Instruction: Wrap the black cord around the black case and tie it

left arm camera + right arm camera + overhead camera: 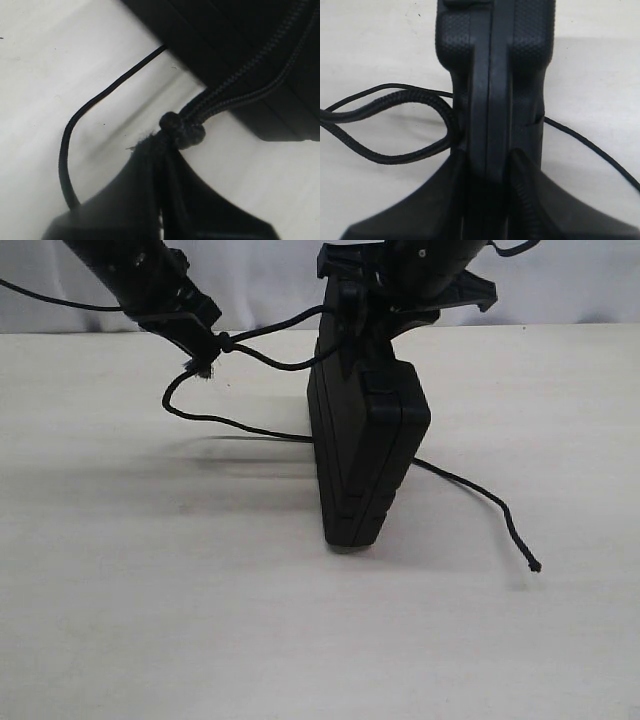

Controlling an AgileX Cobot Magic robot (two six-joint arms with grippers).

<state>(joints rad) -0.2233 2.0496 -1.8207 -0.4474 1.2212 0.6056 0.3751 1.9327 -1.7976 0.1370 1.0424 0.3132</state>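
Left hand (205,350) pinches black cord (180,130) near upright black case (365,450).

About the lowest third of the frame is bare tabletop (300,650), open to a pass from the front or from either lower corner. The case (365,455) stands on edge at the centre and blocks the middle. Above it the right gripper (350,325) closes off its top edge, jaws clamped on it. At upper left the left gripper (205,358) pinches the cord (470,485), which crosses the gap to the case in two strands and bars that space. A lower stretch hangs above the tabletop left of the case. Another trails toward the lower right and ends at a knotted tip (533,564). Beyond that tip the right side is open.
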